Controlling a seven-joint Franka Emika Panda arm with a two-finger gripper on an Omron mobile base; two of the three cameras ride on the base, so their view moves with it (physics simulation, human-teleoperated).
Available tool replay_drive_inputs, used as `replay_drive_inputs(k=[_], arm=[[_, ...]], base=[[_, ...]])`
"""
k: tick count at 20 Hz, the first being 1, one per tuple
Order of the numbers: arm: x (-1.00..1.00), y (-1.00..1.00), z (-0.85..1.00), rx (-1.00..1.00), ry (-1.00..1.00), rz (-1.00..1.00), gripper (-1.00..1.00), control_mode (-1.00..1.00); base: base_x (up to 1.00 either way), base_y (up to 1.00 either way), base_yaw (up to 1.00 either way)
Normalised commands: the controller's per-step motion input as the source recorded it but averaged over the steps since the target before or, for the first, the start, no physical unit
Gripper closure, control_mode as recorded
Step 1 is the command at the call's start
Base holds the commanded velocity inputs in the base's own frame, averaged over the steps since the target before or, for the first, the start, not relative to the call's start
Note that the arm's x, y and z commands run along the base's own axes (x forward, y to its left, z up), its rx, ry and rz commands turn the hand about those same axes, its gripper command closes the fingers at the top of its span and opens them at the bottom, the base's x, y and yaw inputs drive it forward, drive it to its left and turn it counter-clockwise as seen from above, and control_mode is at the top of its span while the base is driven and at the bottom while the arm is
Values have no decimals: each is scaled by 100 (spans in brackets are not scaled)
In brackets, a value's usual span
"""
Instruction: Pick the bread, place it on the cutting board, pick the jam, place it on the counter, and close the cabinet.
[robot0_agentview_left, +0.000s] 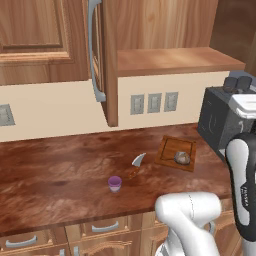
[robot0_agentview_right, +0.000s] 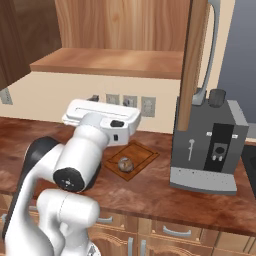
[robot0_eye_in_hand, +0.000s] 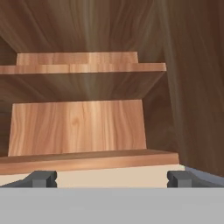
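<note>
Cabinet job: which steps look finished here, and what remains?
Done: the small brown-grey bread lump lies on the rectangular wooden cutting board, and the tiny purple-topped jam jar stands on the dark reddish-brown counter. In hand: nothing; the tool is open, facing bare shelves. Left: the warm-brown cabinet door stands open and needs closing.

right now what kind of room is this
A kitchen, rendered: a wooden counter under an open upper cabinet, a coffee machine, and bread on a cutting board.
</note>
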Motion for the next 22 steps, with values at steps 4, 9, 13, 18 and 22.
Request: replay_drive_inputs(k=[4, 9, 13, 18, 22], arm=[[-44, -13, 6, 0, 0, 0, -100, -100], [-41, -9, 4, 0, 0, 0, -100, -100], [-44, -2, 1, 0, 0, 0, -100, -100], [-46, 0, 0, 0, 0, 0, -100, -100], [-17, -12, 0, 0, 0, 0, -100, -100]], base=[[0, 0, 0], [0, 0, 0], [0, 0, 0], [0, 0, 0], [0, 0, 0]])
